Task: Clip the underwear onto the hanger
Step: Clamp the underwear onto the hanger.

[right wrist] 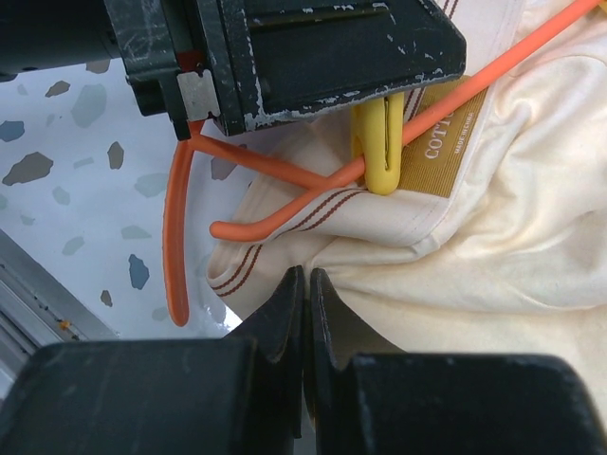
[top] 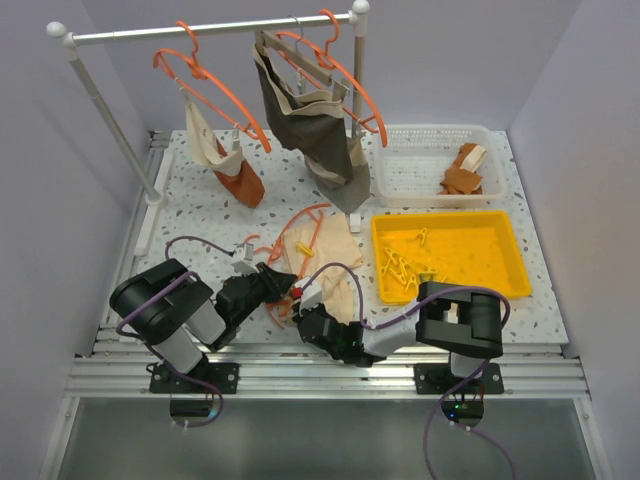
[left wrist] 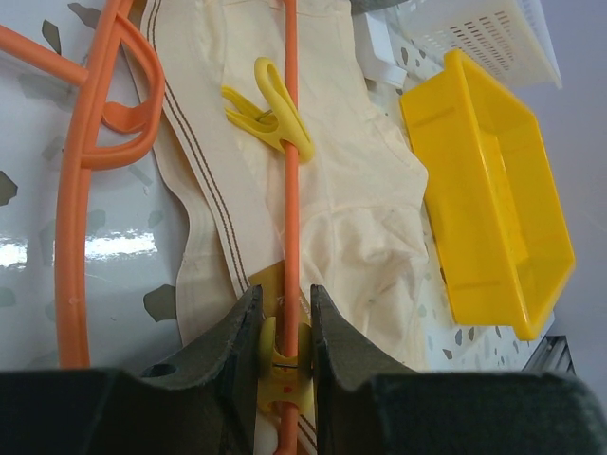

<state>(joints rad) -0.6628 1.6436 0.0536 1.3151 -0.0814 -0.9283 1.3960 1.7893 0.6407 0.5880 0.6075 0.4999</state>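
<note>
The cream underwear lies on the table in front of both arms, with the orange hanger on top of it. In the left wrist view the hanger's bar runs up the underwear. One yellow clip sits on the bar and cloth. My left gripper is shut on a second yellow clip around the bar at the waistband. My right gripper is shut on a pinch of the underwear just below that clip and the hanger's end.
A yellow tray with several loose clips stands to the right, a white basket with a rust cloth behind it. At the back, a white rail carries orange hangers with a dark garment and a cream-and-rust one.
</note>
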